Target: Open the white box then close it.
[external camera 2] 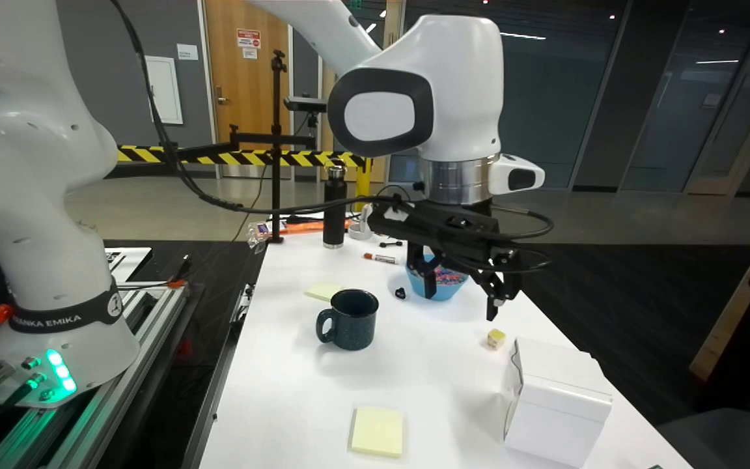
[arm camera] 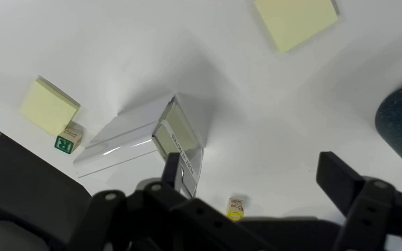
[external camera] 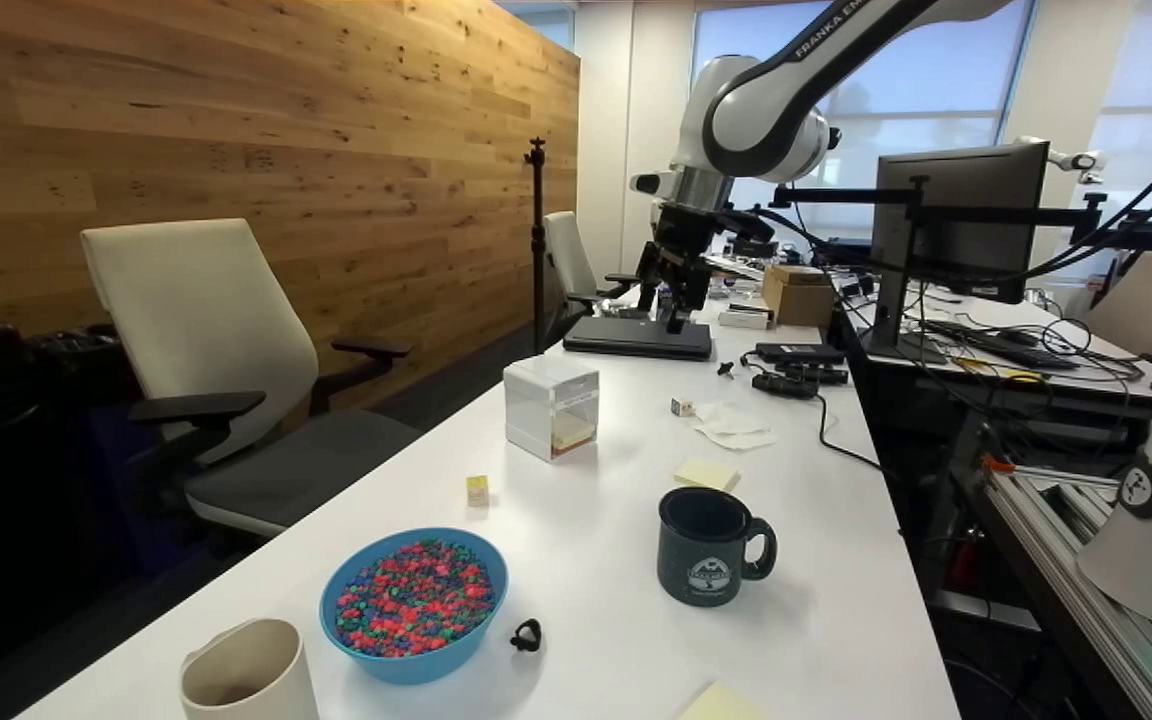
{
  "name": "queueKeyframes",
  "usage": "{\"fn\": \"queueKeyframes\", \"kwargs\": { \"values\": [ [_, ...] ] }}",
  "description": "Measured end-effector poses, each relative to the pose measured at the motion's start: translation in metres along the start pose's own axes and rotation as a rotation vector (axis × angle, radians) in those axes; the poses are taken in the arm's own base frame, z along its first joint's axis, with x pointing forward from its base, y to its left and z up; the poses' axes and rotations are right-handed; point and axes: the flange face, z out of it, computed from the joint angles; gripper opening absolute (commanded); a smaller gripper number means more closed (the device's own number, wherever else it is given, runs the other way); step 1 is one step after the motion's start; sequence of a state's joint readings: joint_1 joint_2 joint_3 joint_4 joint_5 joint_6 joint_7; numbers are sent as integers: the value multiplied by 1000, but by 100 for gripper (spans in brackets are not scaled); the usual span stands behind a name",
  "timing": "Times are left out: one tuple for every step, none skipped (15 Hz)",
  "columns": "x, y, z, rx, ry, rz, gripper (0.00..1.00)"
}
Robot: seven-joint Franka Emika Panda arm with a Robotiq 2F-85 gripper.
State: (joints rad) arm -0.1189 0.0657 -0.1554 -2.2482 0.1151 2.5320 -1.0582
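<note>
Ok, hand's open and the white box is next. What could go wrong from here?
A hard push could send the white box off the table: it stands near the edge. In the wrist view, a finger hides part of the box, so contact there may be misjudged. The hand could also knock the small yellow-sided block, which sits near the box.
</note>
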Motion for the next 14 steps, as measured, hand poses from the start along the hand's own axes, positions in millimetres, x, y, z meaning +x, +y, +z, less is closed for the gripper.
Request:
{"fn": "queueKeyframes", "kwargs": {
  "values": [
    [1,-2,1,4,-4,-23,100],
    [2,-4,3,13,-7,-57,100],
    [4,-6,5,24,-11,-97,100],
    [5,-9,8,34,-15,-141,100],
    [7,-11,10,43,-18,-183,100],
    [9,-12,13,51,-18,-226,100],
    [10,-13,15,55,-19,-268,100],
    [12,-14,18,59,-19,-307,100],
    [14,-14,21,63,-19,-340,100],
    [16,-14,23,67,-18,-371,100],
    [17,-13,27,71,-16,-399,100],
    [19,-12,31,76,-14,-425,100],
    [21,-11,35,81,-12,-448,100],
    [22,-9,39,86,-12,-469,100]
  ]
}}
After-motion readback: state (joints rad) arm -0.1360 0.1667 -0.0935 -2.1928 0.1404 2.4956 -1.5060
